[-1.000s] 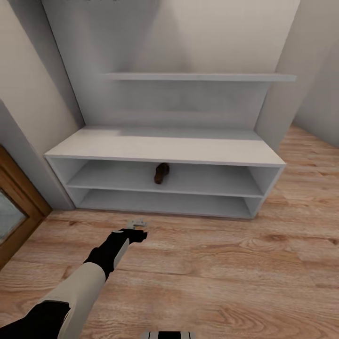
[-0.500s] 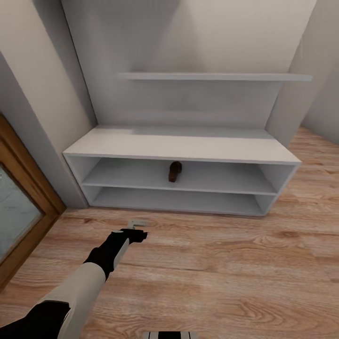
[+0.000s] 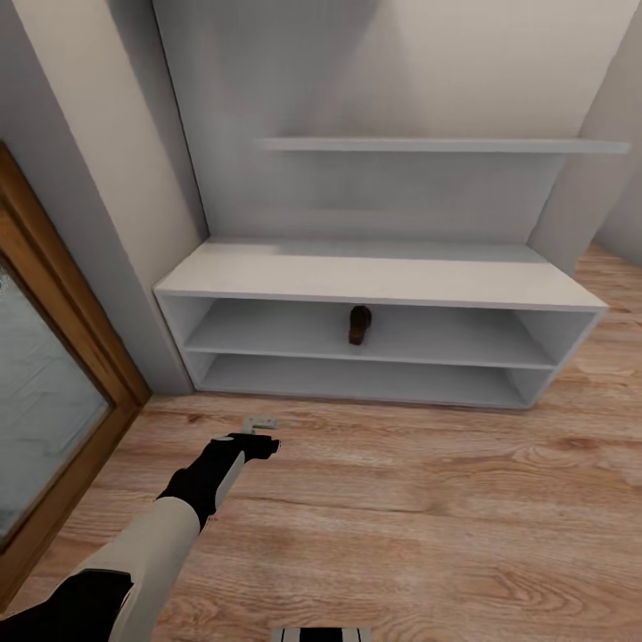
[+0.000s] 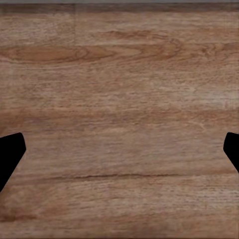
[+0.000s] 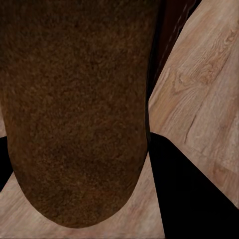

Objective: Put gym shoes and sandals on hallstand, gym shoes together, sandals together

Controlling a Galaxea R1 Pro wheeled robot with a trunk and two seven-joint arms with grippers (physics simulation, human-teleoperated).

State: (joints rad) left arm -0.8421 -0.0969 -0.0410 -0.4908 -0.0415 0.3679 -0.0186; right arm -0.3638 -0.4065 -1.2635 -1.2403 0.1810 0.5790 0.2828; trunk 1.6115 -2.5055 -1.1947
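The light grey hallstand (image 3: 383, 283) stands against the wall ahead on the corridor floor (image 3: 428, 517). One dark brown sandal (image 3: 359, 325) lies on the middle tier of its low base. The other sandal (image 5: 74, 109) looms very close in the right wrist view, between the dark fingers (image 5: 194, 194) of my right gripper (image 5: 99, 174), which is shut on it above the floor. My left gripper (image 3: 262, 421) reaches out low over bare planks in front of the rack; its fingertips (image 4: 10, 154) stand wide apart, open, around nothing. The gym shoes are out of view.
A wood-framed glass door (image 3: 53, 392) fills the left side, beside a grey wall corner. The rack's upper shelf (image 3: 446, 144) juts out above the top board. Open plank floor stretches in front of the rack and to the right.
The whole picture has shifted right, so the camera has moved sideways to the left: the door shows more and the rack sits further right. The left arm holds the same pose.
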